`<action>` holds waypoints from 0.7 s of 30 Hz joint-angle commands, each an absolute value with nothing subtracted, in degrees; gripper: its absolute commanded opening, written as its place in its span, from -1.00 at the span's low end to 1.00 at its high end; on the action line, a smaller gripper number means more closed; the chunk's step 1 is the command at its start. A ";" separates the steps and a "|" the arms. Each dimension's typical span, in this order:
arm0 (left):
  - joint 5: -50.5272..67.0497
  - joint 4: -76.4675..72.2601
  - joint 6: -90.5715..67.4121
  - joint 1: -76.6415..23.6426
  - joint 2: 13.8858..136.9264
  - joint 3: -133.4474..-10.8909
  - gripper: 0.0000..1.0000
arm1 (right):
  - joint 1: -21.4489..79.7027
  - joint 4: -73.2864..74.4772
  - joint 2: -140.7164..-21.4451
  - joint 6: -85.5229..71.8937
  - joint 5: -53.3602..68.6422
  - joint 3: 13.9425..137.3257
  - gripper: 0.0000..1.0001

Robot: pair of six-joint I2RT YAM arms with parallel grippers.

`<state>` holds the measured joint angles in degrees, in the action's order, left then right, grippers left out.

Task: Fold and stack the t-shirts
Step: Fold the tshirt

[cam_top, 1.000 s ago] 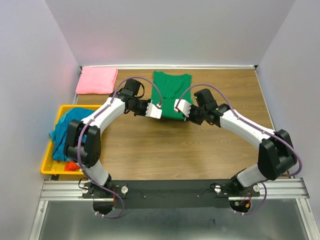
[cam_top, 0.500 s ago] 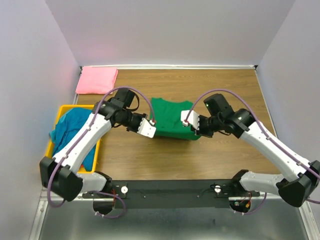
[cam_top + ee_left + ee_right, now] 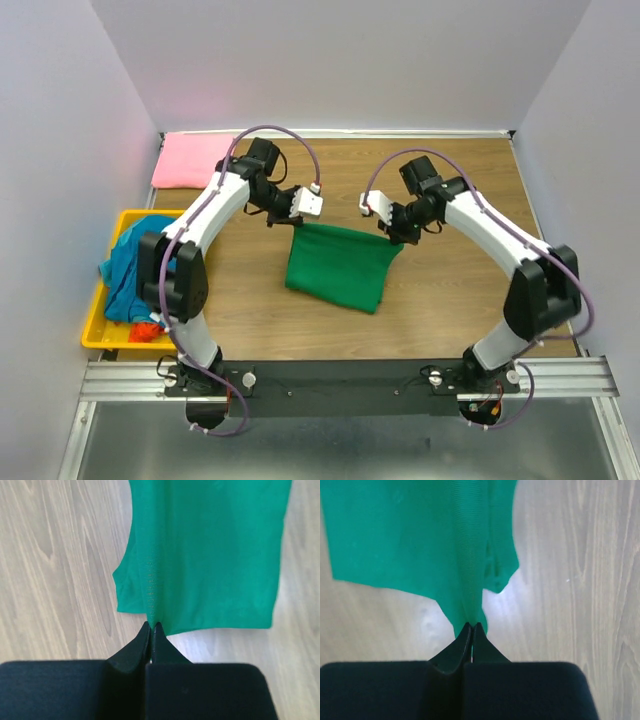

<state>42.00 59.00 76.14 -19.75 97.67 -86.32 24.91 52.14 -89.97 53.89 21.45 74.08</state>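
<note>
The green t-shirt (image 3: 338, 265) hangs stretched between my two grippers above the middle of the table, its lower edge draping toward the near side. My left gripper (image 3: 296, 224) is shut on its left top corner; the left wrist view shows the cloth (image 3: 210, 555) pinched at the fingertips (image 3: 151, 626). My right gripper (image 3: 396, 236) is shut on the right top corner; the right wrist view shows the cloth (image 3: 420, 545) hanging below it. A folded pink t-shirt (image 3: 190, 160) lies at the far left. A teal-blue t-shirt (image 3: 135, 262) and an orange-red one (image 3: 146, 329) lie in the bin.
A yellow plastic bin (image 3: 95, 335) stands at the left edge of the wooden table (image 3: 470, 300). Grey walls close in the left, far and right sides. A metal rail (image 3: 340, 375) runs along the near edge.
Both grippers dragged the green t-shirt from the far side toward the near side, then lifted it and moved back; it now hangs between them in a folded drape.
</note>
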 commanded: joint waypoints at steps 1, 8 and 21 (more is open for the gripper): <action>42.19 55.64 74.89 -16.79 104.13 -89.82 -1.00 | 22.85 48.88 -96.82 55.91 22.94 77.95 -0.99; 39.82 44.49 69.88 -14.94 113.98 -90.18 -1.00 | 22.68 40.18 -108.54 49.31 22.95 80.33 -0.99; 36.47 40.69 66.53 -16.26 117.16 -84.73 -1.00 | 22.59 36.74 -114.70 43.86 20.83 78.23 -0.99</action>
